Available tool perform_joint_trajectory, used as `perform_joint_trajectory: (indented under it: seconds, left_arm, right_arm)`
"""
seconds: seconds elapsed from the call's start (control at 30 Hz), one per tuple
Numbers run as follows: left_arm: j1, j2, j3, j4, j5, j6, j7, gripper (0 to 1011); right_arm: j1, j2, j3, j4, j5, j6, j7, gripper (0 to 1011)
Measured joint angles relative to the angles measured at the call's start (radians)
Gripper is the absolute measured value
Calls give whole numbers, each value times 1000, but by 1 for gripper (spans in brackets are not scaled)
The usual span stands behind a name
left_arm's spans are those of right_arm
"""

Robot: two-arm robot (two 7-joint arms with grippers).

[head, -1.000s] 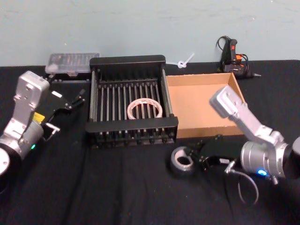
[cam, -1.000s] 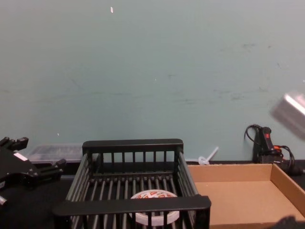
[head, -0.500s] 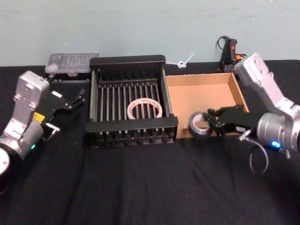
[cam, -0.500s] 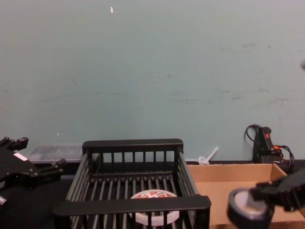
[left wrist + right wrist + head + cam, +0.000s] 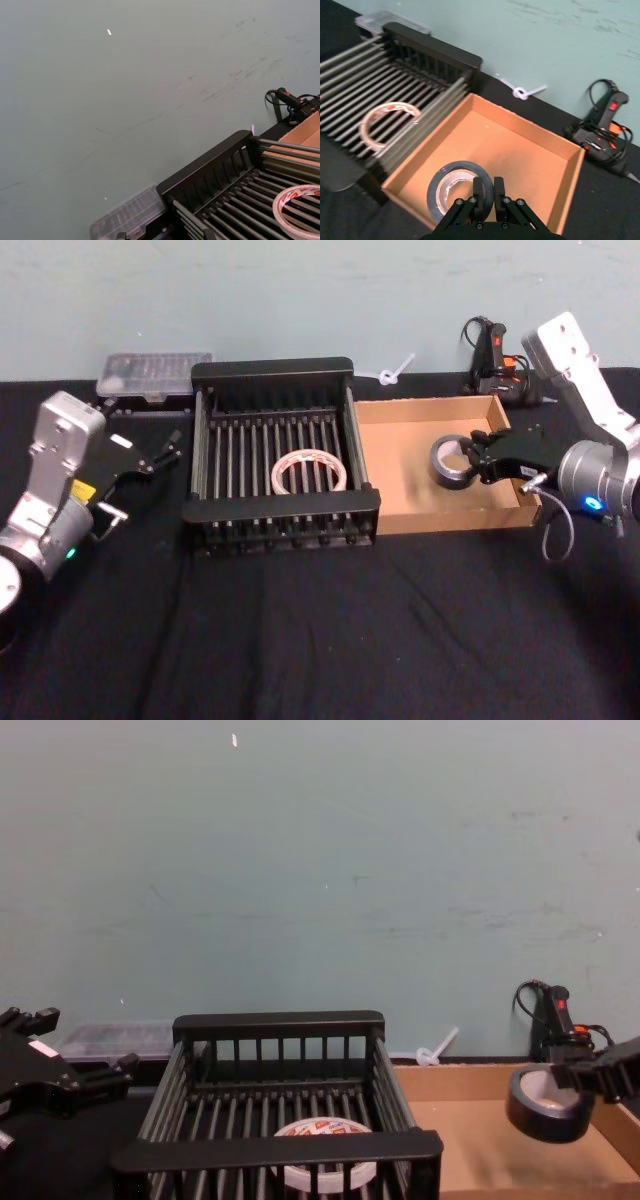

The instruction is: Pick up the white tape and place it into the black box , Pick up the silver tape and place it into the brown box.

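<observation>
Right end effector (image 5: 478, 459) is clamped on the rim of the silver tape (image 5: 452, 461), holding it up over the right half of the brown box (image 5: 400, 465). I'd lower it close to the floor before letting go so the roll lands flat instead of bouncing toward the wall. White tape (image 5: 309, 471) sits in the black box (image 5: 272, 372). Left end effector (image 5: 163, 451) is parked left, fingers apart.

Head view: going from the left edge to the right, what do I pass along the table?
Left gripper → black box with the white tape inside → brown box → silver tape, held over it by the right gripper.
</observation>
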State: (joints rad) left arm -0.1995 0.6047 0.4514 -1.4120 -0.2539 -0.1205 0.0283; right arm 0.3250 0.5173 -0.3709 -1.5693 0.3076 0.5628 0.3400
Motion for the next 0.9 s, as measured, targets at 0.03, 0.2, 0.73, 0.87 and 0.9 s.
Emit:
perform_joint_trajectory:
  seconds: [0.03, 0.2, 0.73, 0.87, 0.9]
  left_arm:
    - [0, 0, 0, 0, 0, 0, 0, 1001]
    - [0, 0, 0, 0, 0, 0, 0, 1001]
    - [0, 0, 0, 0, 0, 0, 0, 1001]
    - [0, 0, 0, 0, 0, 0, 0, 1001]
    - [0, 0, 0, 0, 0, 0, 0, 1001]
  right_arm:
    - [5, -4, 0, 9, -4, 0, -1, 131]
    - [37, -29, 4, 64, -24, 3, -8, 131]
    - [46, -39, 7, 84, -38, 5, -10, 131]
    - [45, -38, 6, 83, -37, 5, -10, 131]
    - [45, -38, 6, 83, -37, 5, -10, 140]
